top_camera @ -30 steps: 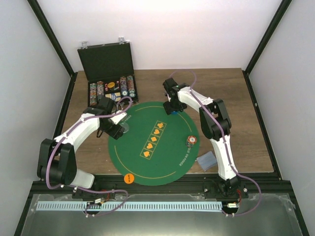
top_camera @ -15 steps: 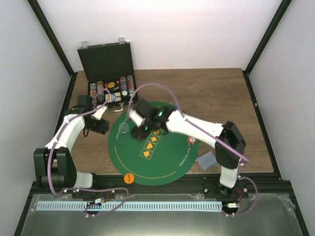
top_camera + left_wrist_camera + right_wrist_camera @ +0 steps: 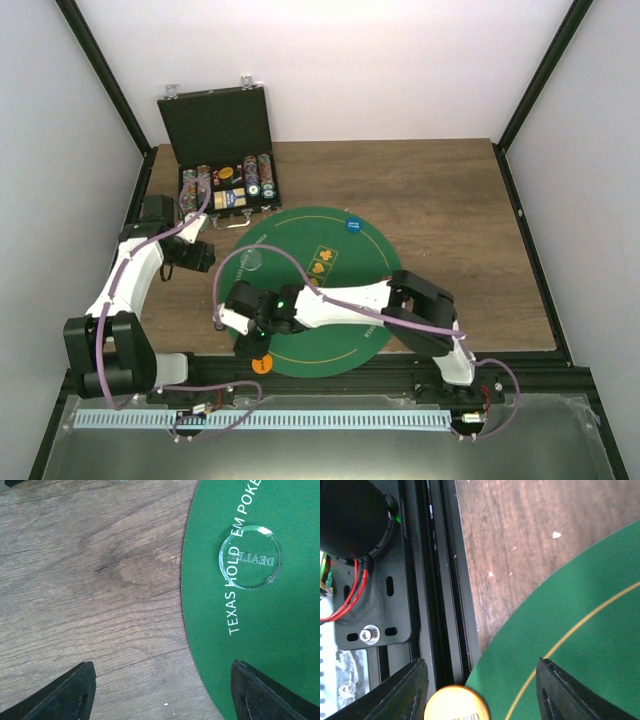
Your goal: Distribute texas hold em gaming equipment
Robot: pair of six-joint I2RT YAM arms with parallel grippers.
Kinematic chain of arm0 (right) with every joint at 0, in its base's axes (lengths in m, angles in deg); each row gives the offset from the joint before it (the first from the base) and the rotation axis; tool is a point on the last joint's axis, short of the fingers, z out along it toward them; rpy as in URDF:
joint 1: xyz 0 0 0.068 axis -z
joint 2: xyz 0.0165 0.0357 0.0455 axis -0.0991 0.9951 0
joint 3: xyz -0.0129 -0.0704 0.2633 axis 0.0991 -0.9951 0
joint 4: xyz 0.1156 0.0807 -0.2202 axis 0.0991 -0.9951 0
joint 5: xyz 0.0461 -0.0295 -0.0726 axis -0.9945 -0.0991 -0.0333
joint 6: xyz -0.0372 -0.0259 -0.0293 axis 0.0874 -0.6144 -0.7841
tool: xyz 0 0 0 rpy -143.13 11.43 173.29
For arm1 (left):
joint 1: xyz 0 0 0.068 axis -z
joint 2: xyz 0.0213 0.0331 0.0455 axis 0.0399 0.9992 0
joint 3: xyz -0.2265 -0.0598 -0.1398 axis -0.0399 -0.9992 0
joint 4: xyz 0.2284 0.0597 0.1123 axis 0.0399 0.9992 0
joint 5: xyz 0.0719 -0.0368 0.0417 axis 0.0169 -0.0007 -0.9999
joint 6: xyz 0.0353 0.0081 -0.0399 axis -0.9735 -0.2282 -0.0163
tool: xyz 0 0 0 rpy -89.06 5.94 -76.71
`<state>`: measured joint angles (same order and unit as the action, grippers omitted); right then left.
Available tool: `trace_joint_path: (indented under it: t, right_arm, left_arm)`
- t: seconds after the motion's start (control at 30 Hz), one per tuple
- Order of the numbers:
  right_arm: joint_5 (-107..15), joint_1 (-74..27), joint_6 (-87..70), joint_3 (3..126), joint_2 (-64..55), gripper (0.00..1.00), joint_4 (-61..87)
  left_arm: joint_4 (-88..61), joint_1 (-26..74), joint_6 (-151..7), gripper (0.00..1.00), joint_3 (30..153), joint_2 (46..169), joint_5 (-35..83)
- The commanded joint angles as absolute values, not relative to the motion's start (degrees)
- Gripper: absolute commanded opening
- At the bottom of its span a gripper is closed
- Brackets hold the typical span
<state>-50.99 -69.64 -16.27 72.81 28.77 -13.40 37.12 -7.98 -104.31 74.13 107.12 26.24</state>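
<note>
Wood table (image 3: 100,580) bears green mat (image 3: 280,650); clear disc (image 3: 249,556) rests there.

Left arm (image 3: 130,278) bent at the elbow, left gripper (image 3: 162,692) facing down, fingers parted, empty. Right arm (image 3: 350,300) folded low across to the left, right gripper (image 3: 479,692) spread, clasping nothing.

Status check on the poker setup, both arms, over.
Left fingers open, empty, clear dealer disc ahead on green mat. Right fingers open over orange disc at mat's near edge. Nothing blocking.
</note>
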Motion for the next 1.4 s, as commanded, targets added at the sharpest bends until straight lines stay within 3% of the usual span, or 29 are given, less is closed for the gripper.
trace_joint_path:
  t: [0.0, 0.5, 1.37]
  right_arm:
    - [-51.8, -72.2, -18.3, 75.5, 32.4, 0.58, -10.5]
    - [-36.5, -74.9, -17.8, 69.3, 31.1, 0.51, -11.9]
    - [-30.8, -75.6, -9.2, 49.9, 16.8, 0.49, -16.0]
  left_arm:
    - [37.9, -8.2, -104.0, 0.75, 73.4, 106.1, 27.7]
    - [38.0, -8.2, -105.3, 0.75, 73.7, 107.3, 28.5]
    - [38.4, -8.2, -106.0, 0.76, 74.3, 107.6, 28.2]
